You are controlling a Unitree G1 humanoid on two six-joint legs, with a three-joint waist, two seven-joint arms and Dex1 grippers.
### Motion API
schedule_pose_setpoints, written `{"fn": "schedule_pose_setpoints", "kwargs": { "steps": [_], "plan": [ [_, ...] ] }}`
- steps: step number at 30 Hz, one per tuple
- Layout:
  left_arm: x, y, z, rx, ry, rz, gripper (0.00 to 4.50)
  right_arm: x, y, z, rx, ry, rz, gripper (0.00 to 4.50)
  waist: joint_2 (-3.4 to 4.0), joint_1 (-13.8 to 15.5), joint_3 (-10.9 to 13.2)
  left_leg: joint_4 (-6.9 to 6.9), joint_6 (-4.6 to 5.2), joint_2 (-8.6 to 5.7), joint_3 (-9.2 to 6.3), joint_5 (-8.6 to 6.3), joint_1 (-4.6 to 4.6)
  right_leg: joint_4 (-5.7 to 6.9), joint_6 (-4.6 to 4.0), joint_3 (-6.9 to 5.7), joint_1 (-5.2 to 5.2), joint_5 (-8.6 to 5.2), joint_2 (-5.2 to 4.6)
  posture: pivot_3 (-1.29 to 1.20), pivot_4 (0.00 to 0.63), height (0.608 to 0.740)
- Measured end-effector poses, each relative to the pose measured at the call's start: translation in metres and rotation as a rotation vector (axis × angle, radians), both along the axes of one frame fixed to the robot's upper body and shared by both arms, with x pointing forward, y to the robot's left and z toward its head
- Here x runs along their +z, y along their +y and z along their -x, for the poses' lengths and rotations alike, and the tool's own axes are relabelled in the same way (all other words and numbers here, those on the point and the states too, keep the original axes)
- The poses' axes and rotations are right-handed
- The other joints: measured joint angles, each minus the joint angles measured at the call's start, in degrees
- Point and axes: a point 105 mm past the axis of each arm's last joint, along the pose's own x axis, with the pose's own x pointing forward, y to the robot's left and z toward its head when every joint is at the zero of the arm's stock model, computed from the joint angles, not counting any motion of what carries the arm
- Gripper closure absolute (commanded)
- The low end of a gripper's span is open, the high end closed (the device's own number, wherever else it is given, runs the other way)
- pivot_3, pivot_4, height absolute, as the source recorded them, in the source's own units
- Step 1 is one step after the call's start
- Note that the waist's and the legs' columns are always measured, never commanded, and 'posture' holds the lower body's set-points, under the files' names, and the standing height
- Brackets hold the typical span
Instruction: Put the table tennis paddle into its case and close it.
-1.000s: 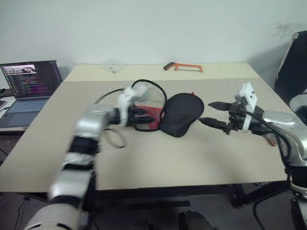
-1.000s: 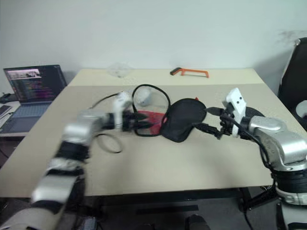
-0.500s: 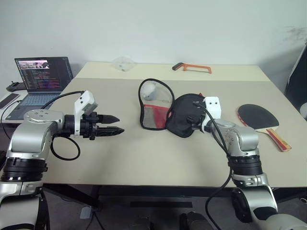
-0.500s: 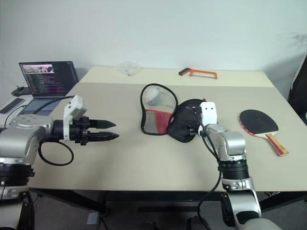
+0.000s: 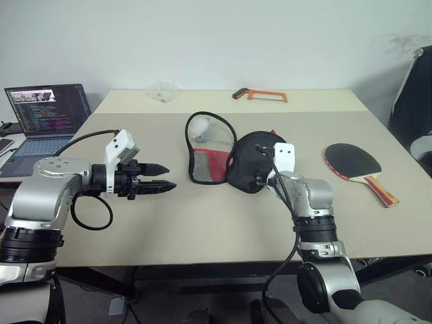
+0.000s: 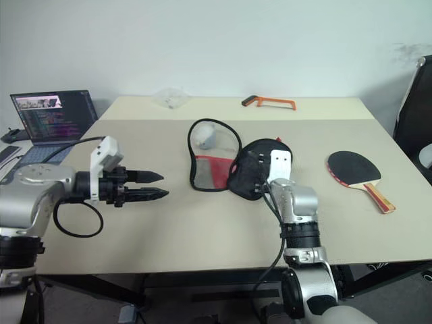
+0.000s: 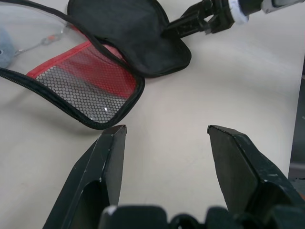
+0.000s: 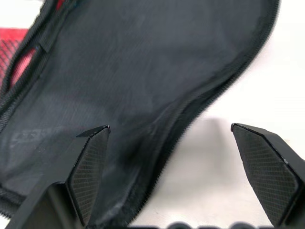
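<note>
- Left eye view: left gripper [image 5: 169, 184] hovering above the table [image 5: 202, 229], fingers parted and empty, aimed toward the case [image 5: 233, 158] but well apart from it. Case lying open mid-table, black half beside the red mesh half, its black zip rim forming a loop, a small round grey object [image 5: 200, 133] inside the loop. Table tennis paddle [image 5: 356, 167] flat on the table to the right, well apart from the case, handle pointing toward the near edge. Orange hacksaw [image 5: 260, 94] at the far edge, crumpled clear plastic [image 5: 162, 90] nearby, laptop [image 5: 42, 120] open on a side surface at left.
- Right eye view: right gripper [image 6: 258, 177] down at the near edge of the black half of the case; fingers hidden behind the wrist.
- Left wrist view: own two fingers [image 7: 107, 157] spread with bare table between, nothing held. Red mesh panel and black flap of the case ahead, right gripper's fingers reaching the black flap's edge.
- Right wrist view: fingers [image 8: 90, 162] spread wide, released; one over the black fabric of the case, the other over bare table, zip edge running between them. Contact with the fabric impossible to tell.
</note>
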Motion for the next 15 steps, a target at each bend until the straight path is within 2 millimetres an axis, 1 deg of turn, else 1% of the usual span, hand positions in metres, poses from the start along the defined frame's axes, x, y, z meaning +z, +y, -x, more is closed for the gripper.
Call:
{"fn": "schedule_pose_setpoints", "kwargs": {
  "steps": [1,5,6,8,9,15],
  "plan": [
    [0.000,-0.001,0.000,0.000,-0.002,0.001,1.57,-0.003,0.001,0.000,-0.001,0.006,0.007,0.00,0.00,0.0,0.0,-0.01,0.00,0.00,0.00,0.00,0.00,-0.01,0.00,0.00,0.00,0.00,0.00,0.00,0.150,0.740],
    [0.001,-0.003,0.001,-0.003,0.002,0.010,1.57,-0.005,0.008,-0.005,0.013,0.003,0.027,0.00,-0.01,-0.2,0.0,-0.01,0.00,0.00,0.01,0.00,0.03,-0.01,0.00,0.02,0.02,0.00,-0.01,0.00,0.150,0.740],
    [0.000,-0.003,0.002,-0.005,0.002,0.008,1.54,-0.006,0.010,-0.006,0.020,0.002,0.041,0.19,-0.02,-0.4,0.0,-0.01,0.00,0.00,0.01,0.00,0.04,0.00,0.00,0.02,0.02,0.00,-0.01,0.00,0.150,0.740],
    [-0.001,-0.004,0.003,-0.004,0.002,0.007,1.52,-0.008,0.011,-0.007,0.023,-0.001,0.066,0.63,-0.02,-0.6,0.0,-0.01,0.00,0.03,0.01,0.00,0.08,0.01,0.00,0.01,0.04,0.00,0.00,0.00,0.150,0.740],
    [-0.001,-0.004,0.003,-0.002,0.001,0.007,1.52,-0.008,0.011,-0.007,0.023,-0.003,0.072,0.93,-0.02,-0.7,0.0,-0.01,0.00,0.04,0.01,0.00,0.10,0.01,0.00,0.01,0.06,0.00,0.01,0.00,0.150,0.740],
    [-0.002,-0.003,0.004,0.004,0.001,0.001,1.52,-0.009,-0.003,-0.014,0.019,-0.020,0.104,3.01,-0.04,-0.9,0.0,0.00,0.00,0.04,0.02,0.01,0.15,-0.01,0.00,0.01,0.12,-0.01,0.04,0.00,0.150,0.740]
  ]
}}
